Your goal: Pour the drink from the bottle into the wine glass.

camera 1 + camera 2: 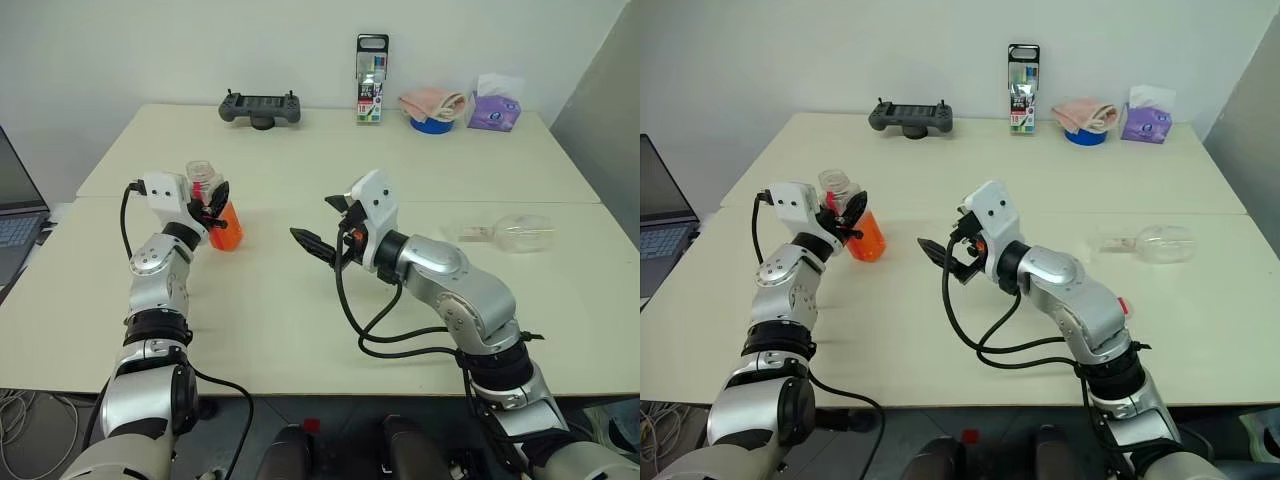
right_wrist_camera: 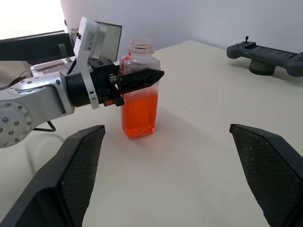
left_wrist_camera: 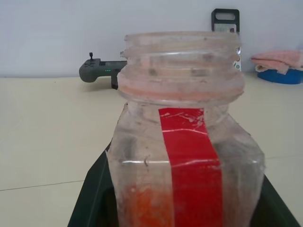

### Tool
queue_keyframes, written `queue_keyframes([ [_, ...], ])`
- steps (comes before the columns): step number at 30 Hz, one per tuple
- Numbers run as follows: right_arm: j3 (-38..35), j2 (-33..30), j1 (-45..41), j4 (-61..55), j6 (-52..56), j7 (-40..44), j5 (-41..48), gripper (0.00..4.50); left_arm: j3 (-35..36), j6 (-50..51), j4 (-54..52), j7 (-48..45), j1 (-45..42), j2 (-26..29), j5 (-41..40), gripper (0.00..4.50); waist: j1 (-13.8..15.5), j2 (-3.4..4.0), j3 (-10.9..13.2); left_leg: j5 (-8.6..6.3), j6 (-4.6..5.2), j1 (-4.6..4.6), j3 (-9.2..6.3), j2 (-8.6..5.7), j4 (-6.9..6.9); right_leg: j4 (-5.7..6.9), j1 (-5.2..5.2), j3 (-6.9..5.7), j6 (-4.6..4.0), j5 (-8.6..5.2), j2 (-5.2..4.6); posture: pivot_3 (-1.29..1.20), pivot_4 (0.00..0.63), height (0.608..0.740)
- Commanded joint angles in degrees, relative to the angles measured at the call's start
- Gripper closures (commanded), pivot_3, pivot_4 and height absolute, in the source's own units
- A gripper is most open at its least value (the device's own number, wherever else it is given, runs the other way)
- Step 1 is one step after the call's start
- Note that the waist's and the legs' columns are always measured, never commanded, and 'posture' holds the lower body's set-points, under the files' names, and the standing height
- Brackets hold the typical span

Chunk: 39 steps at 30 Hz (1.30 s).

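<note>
The bottle (image 1: 212,205) stands upright on the left side of the table, its threaded neck uncapped and a red strip (image 3: 191,161) running down its side. The orange-red drink (image 2: 139,113) fills its lower half. My left gripper (image 1: 213,211) is shut on the bottle's upper body, its black fingers (image 2: 141,78) clamped on both sides. My right gripper (image 1: 322,224) hovers open over the middle of the table, pointing toward the bottle with nothing between its fingers. The wine glass (image 1: 512,232) lies on its side at the right, beyond the right arm.
Along the far edge sit a black game controller (image 1: 260,108), an upright pack of markers (image 1: 371,80), a blue bowl holding a pink cloth (image 1: 433,110) and a purple tissue box (image 1: 494,106). A laptop (image 1: 14,215) stands off the table's left side.
</note>
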Motion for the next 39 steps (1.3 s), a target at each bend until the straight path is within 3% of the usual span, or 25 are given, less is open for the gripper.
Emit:
queue_keyframes([
  [1,-1.81,-0.76,0.29,-2.30,-0.75,0.64,-0.17,0.00,-0.12,-2.68,0.85,0.12,-0.56,0.48,0.94,2.50,-0.11,0.00,0.00,0.00,0.00,0.02,0.01,0.00,0.00,0.01,0.01,0.02,0.00,0.00,0.00,0.00,0.150,0.740],
  [8,-2.36,-1.36,1.13,-3.03,-0.45,0.50,-0.48,0.00,-0.75,-3.39,0.16,0.82,1.89,0.50,2.01,0.18,-0.29,-0.01,0.00,0.01,0.00,0.07,0.04,0.01,0.02,0.05,0.02,0.05,0.00,0.00,0.01,0.00,0.150,0.740],
  [9,-2.44,-1.44,1.28,-3.12,-0.45,0.48,-0.51,0.00,-0.78,-3.06,-0.46,0.97,2.51,0.51,2.02,0.02,-0.30,-0.01,0.00,0.01,0.00,0.07,0.04,0.01,0.02,0.06,0.02,0.05,0.00,0.00,0.02,0.00,0.150,0.740],
  [16,-3.45,-2.35,1.91,-2.66,-0.97,0.72,-0.98,0.00,-0.21,-0.62,-6.23,2.20,7.42,0.70,1.20,0.02,-0.30,-0.01,-0.01,0.01,0.00,0.06,0.04,0.01,0.01,0.04,0.02,0.05,0.00,0.00,0.01,0.00,0.150,0.740],
  [26,-12.85,-6.23,7.69,-0.56,-3.96,3.20,0.54,0.00,1.97,13.21,-35.73,5.66,28.36,-2.23,-5.37,0.02,-0.26,-0.01,-0.01,0.00,0.00,0.07,0.08,0.03,-0.01,0.00,0.03,0.13,0.00,0.00,-0.02,0.00,0.150,0.740],
  [34,-28.95,-4.84,21.00,-4.11,-1.86,-0.64,8.96,0.00,1.68,22.05,-58.77,0.48,51.71,-0.41,-10.29,0.02,-0.21,0.00,-0.01,-0.01,0.01,0.11,0.15,0.10,-0.05,-0.10,0.10,0.18,-0.04,-0.04,0.00,0.00,0.150,0.740],
  [39,-37.42,1.36,24.66,-3.91,-2.15,-6.86,16.15,0.00,-4.50,25.56,-64.90,-4.52,52.67,1.49,-11.22,0.02,-0.01,0.05,-0.01,0.04,0.07,0.15,0.16,0.10,0.01,-0.05,0.14,0.17,0.06,-0.23,0.06,0.00,0.150,0.740],
])
